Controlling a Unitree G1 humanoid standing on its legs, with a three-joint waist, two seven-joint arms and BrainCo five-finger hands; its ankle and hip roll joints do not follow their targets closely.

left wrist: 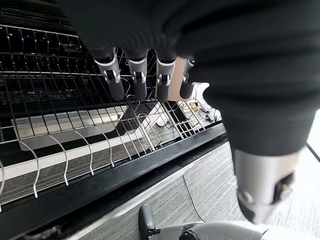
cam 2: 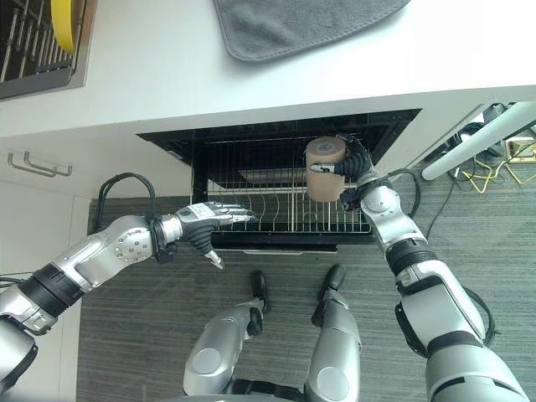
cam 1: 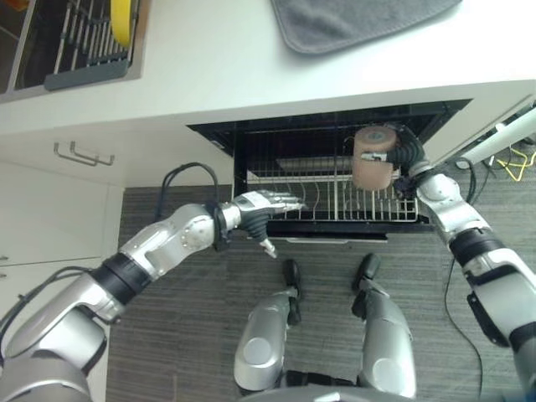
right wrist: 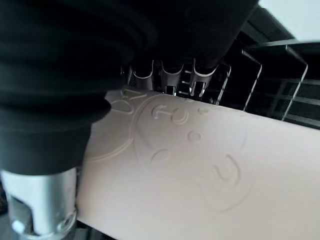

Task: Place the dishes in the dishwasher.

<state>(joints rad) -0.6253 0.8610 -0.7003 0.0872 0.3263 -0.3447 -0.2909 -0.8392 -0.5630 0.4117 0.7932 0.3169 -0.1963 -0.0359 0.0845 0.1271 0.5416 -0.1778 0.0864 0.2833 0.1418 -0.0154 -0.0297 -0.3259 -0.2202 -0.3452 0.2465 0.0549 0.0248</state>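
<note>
At the far left of the white countertop, a yellow dish is seen standing in a drying rack, and a grey mat is laid further right. Below, the left hand is held with fingers straight and relaxed at the left edge of the dishwasher's wire rack. To the right, a beige cup is gripped by the curled fingers of the right hand above the rack's right part.

A pale pinkish-tan cup, embossed with what may be a face, is held upside down above the pulled-out wire rack of the open dishwasher.
</note>
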